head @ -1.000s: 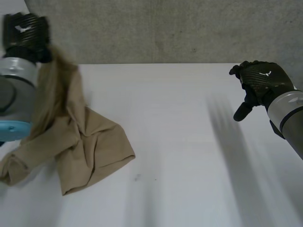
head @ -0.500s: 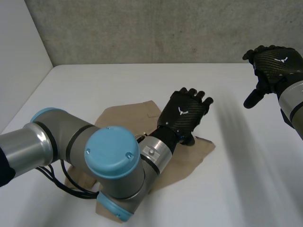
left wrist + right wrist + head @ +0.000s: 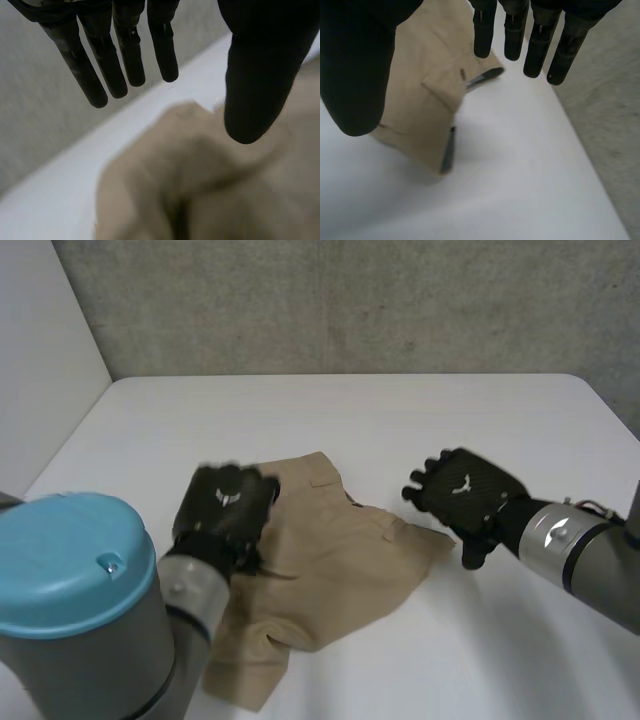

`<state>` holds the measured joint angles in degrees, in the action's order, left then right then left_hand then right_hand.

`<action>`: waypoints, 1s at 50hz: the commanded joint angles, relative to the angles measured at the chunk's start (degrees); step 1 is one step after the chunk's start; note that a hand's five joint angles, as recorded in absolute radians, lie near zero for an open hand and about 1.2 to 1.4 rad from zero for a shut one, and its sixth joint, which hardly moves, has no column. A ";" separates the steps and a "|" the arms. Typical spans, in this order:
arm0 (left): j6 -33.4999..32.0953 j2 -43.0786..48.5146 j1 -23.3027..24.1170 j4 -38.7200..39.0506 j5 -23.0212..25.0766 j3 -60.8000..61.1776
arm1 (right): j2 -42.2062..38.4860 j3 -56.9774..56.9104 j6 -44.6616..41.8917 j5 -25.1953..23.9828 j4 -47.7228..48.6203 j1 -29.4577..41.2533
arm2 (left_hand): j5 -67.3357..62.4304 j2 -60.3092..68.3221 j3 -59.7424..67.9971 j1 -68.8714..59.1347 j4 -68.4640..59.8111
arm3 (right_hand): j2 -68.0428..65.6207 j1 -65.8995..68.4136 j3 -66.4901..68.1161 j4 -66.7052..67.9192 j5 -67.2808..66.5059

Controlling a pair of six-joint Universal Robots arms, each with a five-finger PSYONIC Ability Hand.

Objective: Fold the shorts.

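L hand (image 3: pixel 222 508) spread, empty, over shorts (image 3: pixel 335 565) at left edge; R hand (image 3: pixel 462 490) likewise by right corner; shorts rumpled mid-table (image 3: pixel 330 410); soft, light (prob. floppy); pinch corners.

Lab-like test bench: white table (image 3: pixel 350 410), bare concrete wall (image 3: pixel 350 300).

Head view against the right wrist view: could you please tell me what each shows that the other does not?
The head view adds the left robot hand over the left edge of the shorts, and the whole crumpled outline of the cloth. The right wrist view adds the right robot hand from its palm side: fingers straight and spread, holding nothing, at a corner of the shorts. Both share the shorts, the right robot hand and the white table.
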<state>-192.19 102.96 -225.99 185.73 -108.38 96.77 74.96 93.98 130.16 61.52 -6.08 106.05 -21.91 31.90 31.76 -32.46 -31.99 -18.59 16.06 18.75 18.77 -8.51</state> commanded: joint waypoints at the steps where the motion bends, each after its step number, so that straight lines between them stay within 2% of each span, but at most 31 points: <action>1: 15.25 0.31 1.60 -14.60 0.98 3.86 | -7.54 -0.46 -0.08 -0.43 2.91 0.21 | -18.48 18.50 18.64 -17.94 -18.40 | -9.32 11.85 9.16 9.14 -9.40; 11: 18.87 -0.30 4.59 -15.23 0.80 7.12 | -12.12 -0.72 -0.26 -0.61 10.92 0.04 | -13.31 13.32 13.46 -12.76 -13.22 | -16.38 18.91 16.23 16.20 -16.46; 14: 19.66 -0.13 5.03 -15.23 0.54 7.21 | -13.00 -0.99 -0.17 -0.70 11.97 0.21 | -1.21 1.23 1.37 -0.67 -1.13 | -23.43 25.96 23.28 23.25 -23.51; 18: 20.37 0.05 5.12 -15.23 -0.08 7.12 | -14.49 -1.60 -0.08 -1.22 12.41 0.47 | 4.69 -4.68 -4.54 5.24 4.77 | -26.98 29.51 26.82 26.80 -27.05; 20: 20.37 0.05 4.95 -15.14 -0.17 7.03 | -15.46 -2.04 0.27 -1.57 12.50 0.56 | 11.89 -11.88 -11.74 12.44 11.97 | -31.33 33.86 31.17 31.15 -31.40; 23: 20.28 0.14 4.68 -15.05 -0.17 6.86 | -15.73 -2.22 0.62 -1.75 12.41 0.65 | 12.78 -12.76 -12.62 13.32 12.86 | -39.23 41.77 39.08 39.06 -39.31; 26: 20.10 0.66 4.07 -14.96 -1.39 6.94 | -15.81 -2.31 0.80 -1.75 12.24 0.74 | 13.79 -13.78 -13.63 14.33 13.87 | -52.85 55.38 52.69 52.67 -52.92; 27: 20.02 1.01 3.81 -14.79 -2.01 6.94 | -15.81 -2.31 0.97 -1.75 12.24 0.83 | 13.96 -13.94 -13.80 14.50 14.04 | -61.32 63.86 61.17 61.15 -61.40; 33: 18.87 4.35 1.26 -11.63 -7.11 6.59 | -15.29 -2.66 3.87 -1.49 11.97 0.91 | 12.95 -12.94 -12.80 13.50 13.04 | -61.41 63.94 61.25 61.23 -61.49; 37: 17.21 6.64 -1.47 -9.60 -7.29 6.42 | -14.94 -3.53 8.52 -0.70 11.71 1.00 | 7.75 -7.74 -7.60 8.30 7.83 | -61.41 63.94 61.25 61.23 -61.49; 41: 16.85 8.13 -2.43 -8.11 -7.20 6.07 | -13.80 -4.06 13.79 -0.35 10.40 0.91 | -7.53 7.54 7.69 -6.99 -7.45 | -61.41 63.94 61.25 61.23 -61.49; 43: 16.76 8.22 -2.52 -7.32 -7.20 5.89 | -13.62 -4.24 14.85 -0.26 9.61 1.00 | -20.98 20.99 21.14 -20.44 -20.90 | -61.41 63.94 61.25 61.23 -61.49; 44: 16.76 8.14 -2.61 -6.88 -7.20 5.80 | -13.36 -4.24 15.56 0.09 8.38 1.18 | -33.35 33.37 33.51 -32.81 -33.27 | -61.41 63.94 61.25 61.23 -61.49; 47: 16.50 8.05 -3.05 -6.88 -7.20 5.36 | -12.48 -4.59 15.83 1.06 5.40 2.84 | -46.89 46.90 47.05 -46.35 -46.81 | -61.41 63.94 61.25 61.23 -61.49; 50: 15.54 7.79 -3.49 -6.96 -7.11 4.22 | -12.21 -5.47 15.65 2.55 2.67 4.43 | -48.09 48.10 48.24 -47.54 -48.01 | -61.41 63.94 61.25 61.23 -61.49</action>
<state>-175.61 111.20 -228.80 178.46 -115.72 102.54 61.61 89.66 145.15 61.68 2.43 107.56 -51.88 63.02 61.60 -62.15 -62.61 -67.32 53.27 67.44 68.02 -54.15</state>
